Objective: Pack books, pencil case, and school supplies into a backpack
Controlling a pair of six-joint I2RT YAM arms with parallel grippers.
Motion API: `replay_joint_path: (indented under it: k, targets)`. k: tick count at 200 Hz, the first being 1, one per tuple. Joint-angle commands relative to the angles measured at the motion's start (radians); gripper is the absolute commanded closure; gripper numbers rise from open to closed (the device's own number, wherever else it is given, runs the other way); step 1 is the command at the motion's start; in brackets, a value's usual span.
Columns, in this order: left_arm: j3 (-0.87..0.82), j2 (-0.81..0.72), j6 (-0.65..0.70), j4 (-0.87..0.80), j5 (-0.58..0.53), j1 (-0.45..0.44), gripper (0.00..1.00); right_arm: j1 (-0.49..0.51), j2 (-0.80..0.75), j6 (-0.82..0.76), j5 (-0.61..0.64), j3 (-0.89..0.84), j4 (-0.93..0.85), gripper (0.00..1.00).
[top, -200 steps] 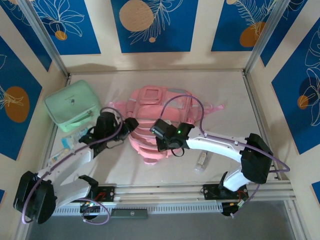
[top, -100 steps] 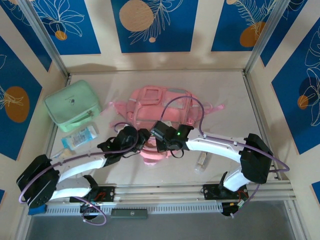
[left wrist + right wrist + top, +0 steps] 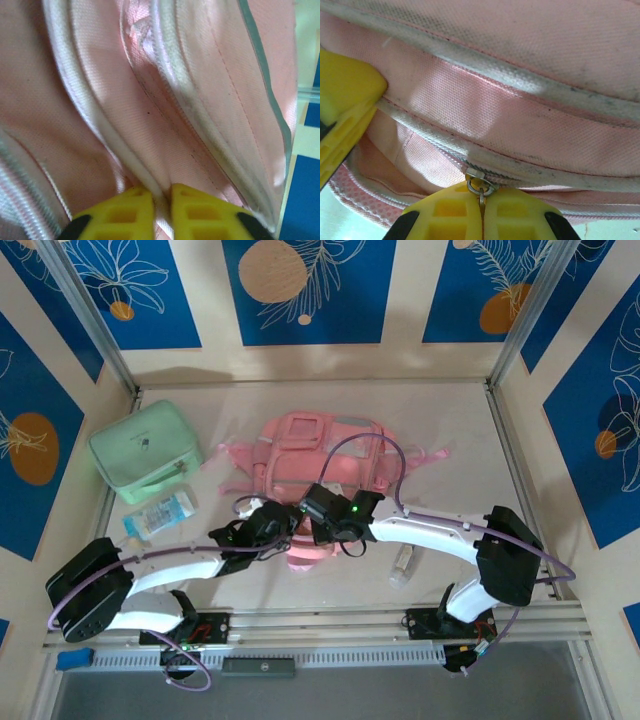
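The pink backpack (image 3: 322,458) lies mid-table, its near edge bunched between both grippers. My left gripper (image 3: 288,536) is at that edge. In the left wrist view it (image 3: 162,200) is shut on a white piped seam (image 3: 125,155) of the backpack (image 3: 210,85). Just to its right, my right gripper (image 3: 318,534) is shut on the metal zipper pull (image 3: 481,189), its yellow fingers (image 3: 445,212) pressed together. A light blue-and-white packet (image 3: 163,510) lies at the left. A small clear bottle (image 3: 404,562) lies near the right arm. The books are out of view.
A mint-green boxy zip case (image 3: 143,450) stands at the back left by the wall. The left gripper's yellow finger (image 3: 345,107) shows at the left of the right wrist view, close to the zipper. Metal frame rails run along both sides of the table.
My left arm swung right from beside the packet to the backpack's near edge, and its jaws closed on the seam. The right gripper stayed shut on the zipper pull.
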Motion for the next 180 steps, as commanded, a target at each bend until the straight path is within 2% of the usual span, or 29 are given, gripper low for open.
replay_joint_path:
  k: [1, 33, 50, 75, 98, 122, 140, 146, 158, 180]
  targets:
    - [-0.018, -0.015, 0.034, -0.051, -0.117, 0.010, 0.98, 0.013, -0.007, -0.018, 0.017, 0.029, -0.055, 1.00]
    - [-0.029, -0.106, 0.137, -0.204, -0.114, 0.083, 1.00, -0.003, -0.037, -0.055, 0.070, 0.023, -0.159, 1.00]
    - [-0.049, -0.184, 0.240, -0.253, -0.090, 0.163, 1.00, -0.050, -0.078, -0.077, 0.059, -0.010, -0.175, 1.00]
    - [-0.026, -0.248, 0.471, -0.308, 0.071, 0.362, 1.00, -0.160, -0.146, -0.106, -0.006, -0.062, -0.171, 1.00]
    - [0.060, -0.174, 0.649, -0.323, 0.292, 0.524, 1.00, -0.192, -0.168, -0.117, -0.021, -0.058, -0.168, 1.00]
    - [0.141, -0.076, 0.700, -0.308, 0.436, 0.599, 1.00, -0.127, -0.140, -0.126, -0.066, -0.020, -0.110, 1.00]
    - [0.188, -0.069, 0.716, -0.315, 0.447, 0.601, 1.00, -0.090, -0.095, -0.096, -0.068, 0.016, -0.101, 1.00]
    - [0.194, -0.078, 0.721, -0.321, 0.446, 0.601, 0.94, -0.083, -0.080, -0.078, -0.062, 0.024, -0.105, 1.00]
    - [0.196, -0.105, 0.724, -0.347, 0.437, 0.600, 0.71, -0.078, -0.058, -0.057, -0.072, 0.027, -0.092, 1.00]
    - [0.141, -0.188, 0.667, -0.380, 0.457, 0.591, 0.52, -0.066, -0.040, -0.035, -0.078, 0.007, -0.062, 1.00]
